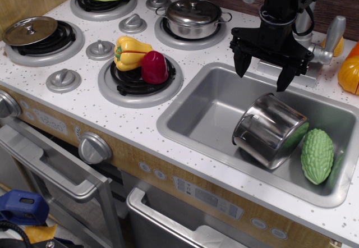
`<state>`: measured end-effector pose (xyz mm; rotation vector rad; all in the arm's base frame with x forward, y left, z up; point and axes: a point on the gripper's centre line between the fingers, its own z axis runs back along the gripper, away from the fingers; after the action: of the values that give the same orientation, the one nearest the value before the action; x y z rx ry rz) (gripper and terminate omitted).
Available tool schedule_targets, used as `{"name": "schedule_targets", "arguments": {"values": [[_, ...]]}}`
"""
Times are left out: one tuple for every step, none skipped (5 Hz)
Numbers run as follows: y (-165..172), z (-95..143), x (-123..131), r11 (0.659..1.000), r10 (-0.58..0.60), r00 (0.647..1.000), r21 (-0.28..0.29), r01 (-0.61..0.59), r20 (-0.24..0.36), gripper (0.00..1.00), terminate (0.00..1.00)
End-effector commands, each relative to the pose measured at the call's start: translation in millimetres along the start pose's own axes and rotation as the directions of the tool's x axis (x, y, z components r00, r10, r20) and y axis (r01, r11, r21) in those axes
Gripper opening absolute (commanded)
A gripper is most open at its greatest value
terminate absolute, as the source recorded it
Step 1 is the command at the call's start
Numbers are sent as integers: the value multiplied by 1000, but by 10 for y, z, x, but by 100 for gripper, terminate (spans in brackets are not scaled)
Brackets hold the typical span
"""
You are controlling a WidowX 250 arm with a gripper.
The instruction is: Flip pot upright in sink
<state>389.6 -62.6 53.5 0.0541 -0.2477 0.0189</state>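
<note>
The tall shiny steel pot lies tilted on its side in the grey sink, its base facing front-right and its mouth toward the back left. My black gripper hangs above the sink's back edge, just above and behind the pot. Its two fingers are spread wide apart and hold nothing. It is not touching the pot.
A green bumpy vegetable lies in the sink right of the pot. A lidded steel pot sits on the back burner. A yellow pepper and a red pepper sit on the front burner. The faucet stands behind the sink.
</note>
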Motion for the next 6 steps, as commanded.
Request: {"name": "schedule_targets", "arguments": {"values": [[0, 0, 0, 1000, 0, 1000, 0, 0, 0, 100, 0], [-27, 68, 61, 994, 81, 995, -66, -85, -57, 100, 0], [-43, 65, 74, 977, 144, 983, -140, -159, -115, 100, 0], [-70, -36, 19, 960, 173, 977, -202, -195, -121, 100, 0], [-49, -141, -36, 938, 202, 970, -259, -230, -132, 100, 0], [-95, -219, -84, 907, 239, 958, -318, -278, -156, 100, 0]]}}
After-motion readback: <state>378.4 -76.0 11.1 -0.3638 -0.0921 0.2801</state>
